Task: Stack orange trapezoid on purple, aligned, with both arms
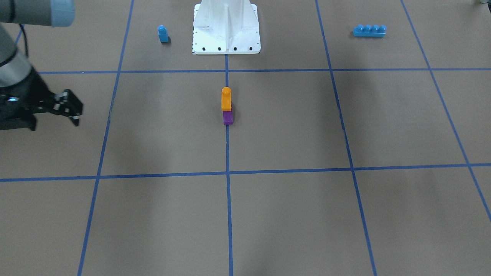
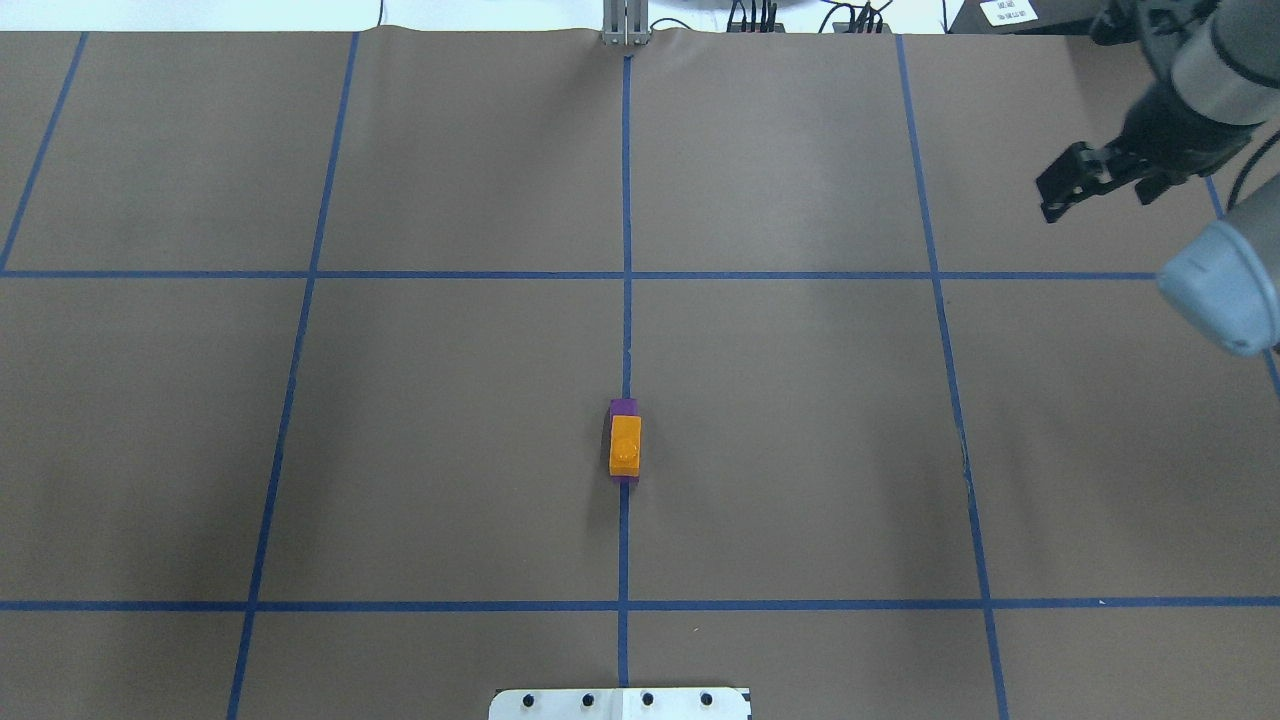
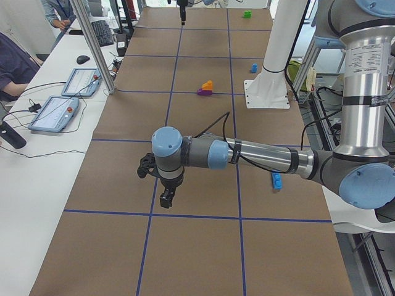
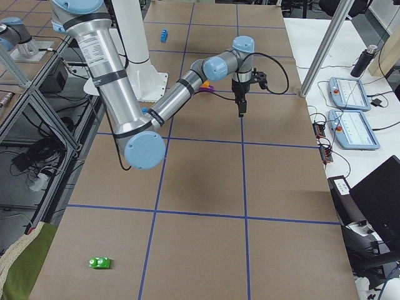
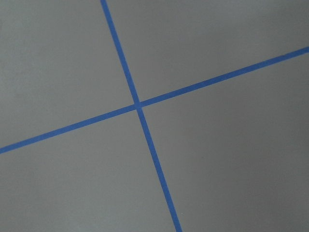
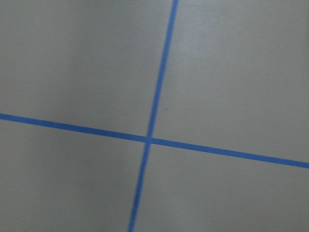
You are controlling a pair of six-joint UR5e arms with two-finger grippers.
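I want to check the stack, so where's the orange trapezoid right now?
In the overhead view, the orange trapezoid sits on the purple block at table centre, on the middle blue tape line, ahead of the white pedestal.

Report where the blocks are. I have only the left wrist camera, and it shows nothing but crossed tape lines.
Observer: The orange block sits on the purple block, on the centre tape line.
Operator: Say who is holding it.
Observer: Nobody; the right gripper is off toward its end of the table, clear of both blocks.
Operator: Now the left one.
Observer: The left gripper hangs over bare table, far from the blocks too.
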